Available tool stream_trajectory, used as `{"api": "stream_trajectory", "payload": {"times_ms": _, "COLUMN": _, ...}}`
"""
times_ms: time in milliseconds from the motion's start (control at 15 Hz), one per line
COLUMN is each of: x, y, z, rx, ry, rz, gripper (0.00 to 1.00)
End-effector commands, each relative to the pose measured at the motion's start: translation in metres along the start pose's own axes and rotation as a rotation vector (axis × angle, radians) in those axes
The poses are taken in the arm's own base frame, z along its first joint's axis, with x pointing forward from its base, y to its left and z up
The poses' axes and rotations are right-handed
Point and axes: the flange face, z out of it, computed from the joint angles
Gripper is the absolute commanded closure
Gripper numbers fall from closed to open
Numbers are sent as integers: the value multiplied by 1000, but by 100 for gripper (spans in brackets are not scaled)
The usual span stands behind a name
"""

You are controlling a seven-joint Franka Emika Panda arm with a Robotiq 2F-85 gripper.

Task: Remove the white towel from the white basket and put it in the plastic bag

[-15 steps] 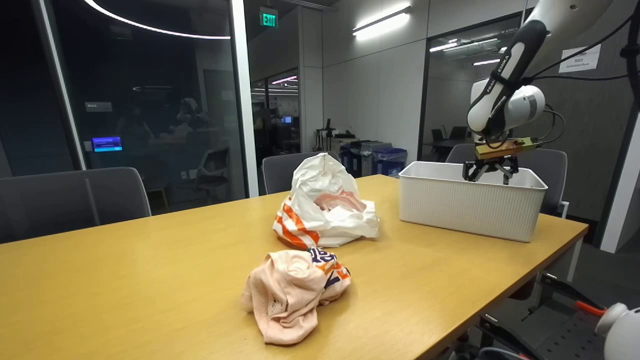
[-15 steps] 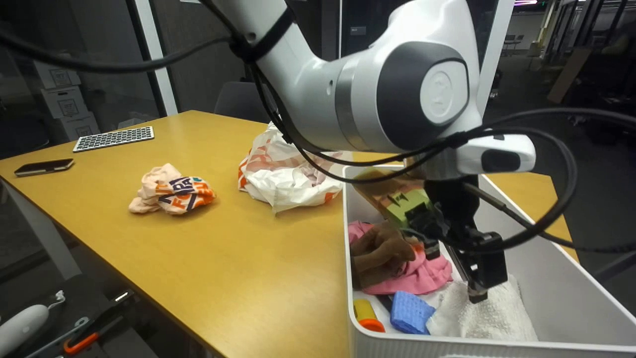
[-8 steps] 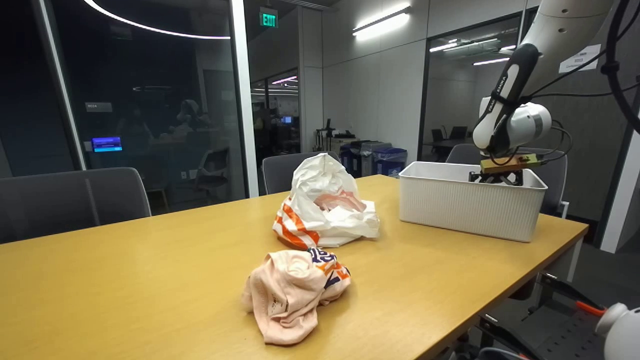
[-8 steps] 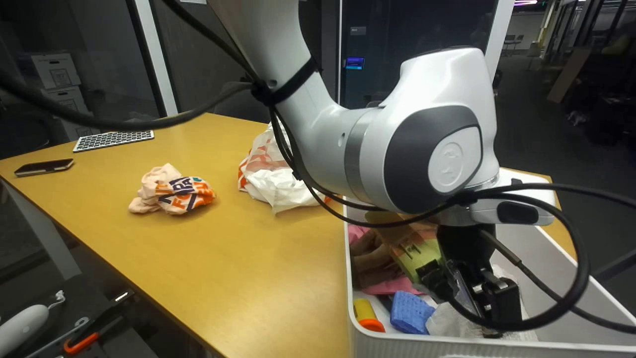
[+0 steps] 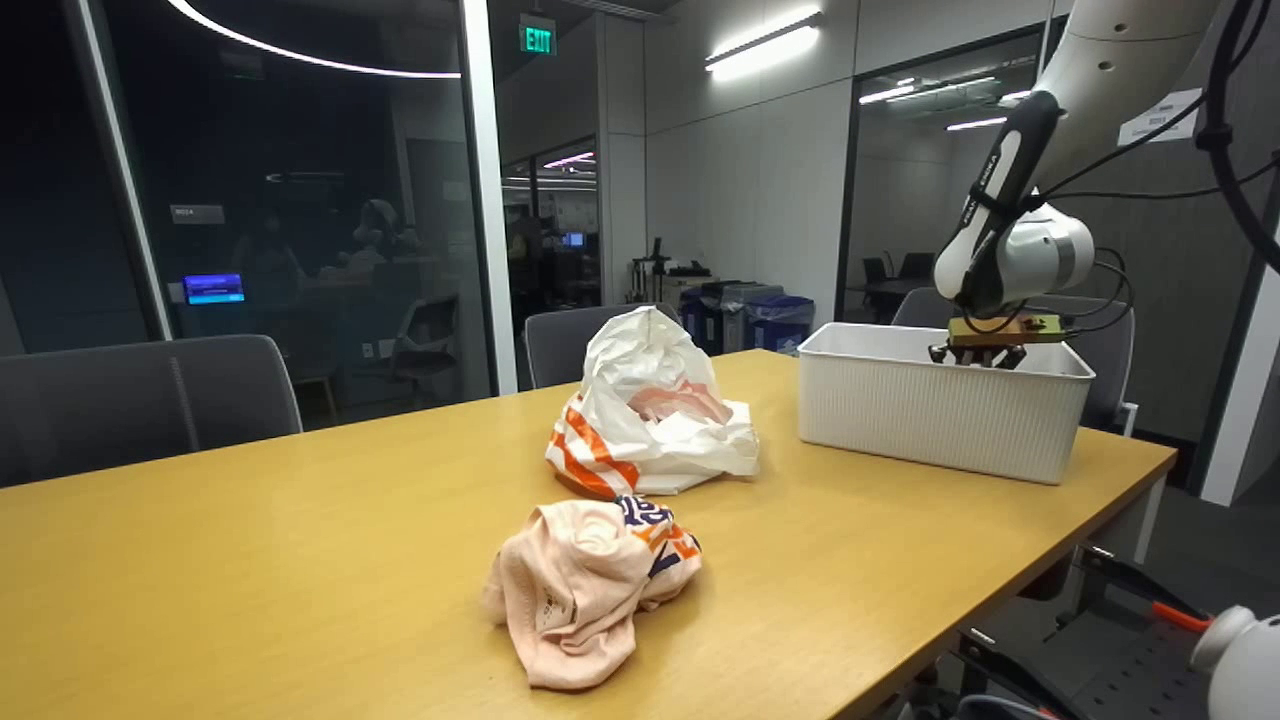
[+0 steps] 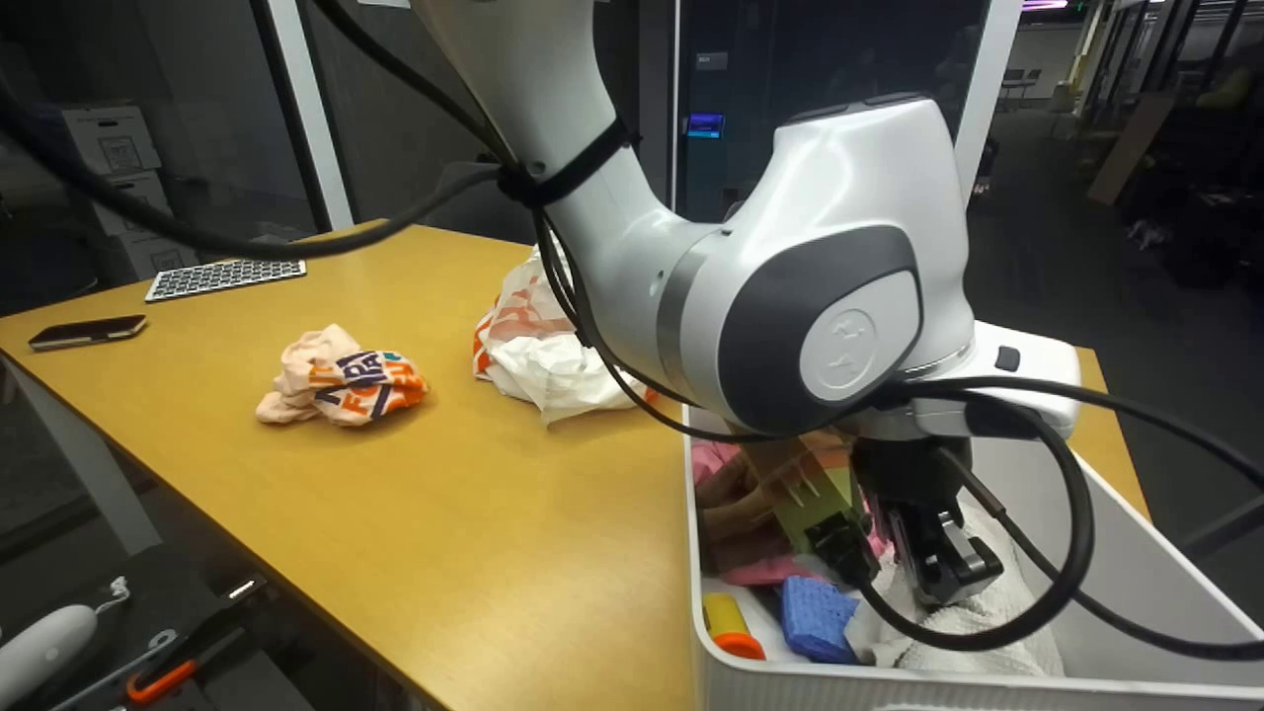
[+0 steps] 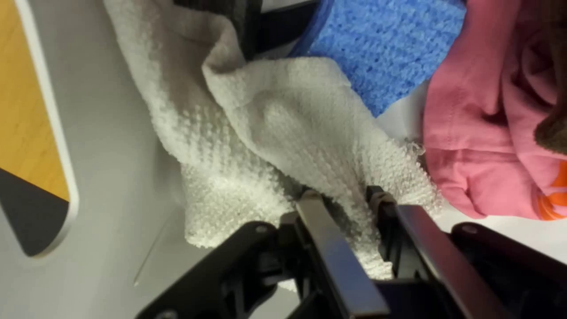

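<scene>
The white towel (image 7: 301, 115) lies crumpled in the white basket (image 5: 940, 415), its rough weave plain in the wrist view. A ridge of it runs between the fingers of my gripper (image 7: 343, 195), pinched and creased beside one fingertip (image 7: 377, 195); the jaws are drawn in on this fold. In both exterior views my gripper is down inside the basket; the basket wall or my arm and cables hide its tips. The white plastic bag (image 5: 630, 370) with orange stripes sits on the table beside the basket, its mouth gaping, and my arm covers part of it in an exterior view.
A pink cloth (image 7: 478, 110), a blue sponge-like block (image 7: 390, 44) and a yellow container (image 6: 726, 617) with an orange lid share the basket. A peach printed cloth (image 5: 590, 580) lies on the table, with a phone (image 6: 89, 333) and a keyboard (image 6: 227, 279) farther off.
My arm has come down into the basket, then moved slightly sideways. The fingers, spread wide a second ago, have drawn together on the towel, which looks more bunched.
</scene>
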Motion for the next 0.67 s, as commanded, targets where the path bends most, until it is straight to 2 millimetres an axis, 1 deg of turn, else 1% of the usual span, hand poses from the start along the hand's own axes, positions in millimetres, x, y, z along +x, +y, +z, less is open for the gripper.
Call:
{"api": "stream_trajectory", "payload": {"times_ms": 0, "x": -6, "y": 2, "z": -8, "rx": 16, "ry": 16, "rz": 12, "gripper": 100}}
{"api": "stream_trajectory", "payload": {"times_ms": 133, "x": -14, "y": -4, "z": -17, "rx": 2, "ry": -13, "rz": -24, "gripper": 100}}
{"api": "stream_trajectory", "payload": {"times_ms": 267, "x": -27, "y": -23, "z": -37, "rx": 5, "ry": -19, "rz": -94, "gripper": 100}}
{"api": "stream_trajectory", "payload": {"times_ms": 400, "x": -34, "y": -47, "z": -64, "rx": 10, "ry": 24, "rz": -183, "gripper": 100}}
{"api": "stream_trajectory", "payload": {"times_ms": 600, "x": -34, "y": -89, "z": -113, "rx": 28, "ry": 177, "rz": -315, "gripper": 100}}
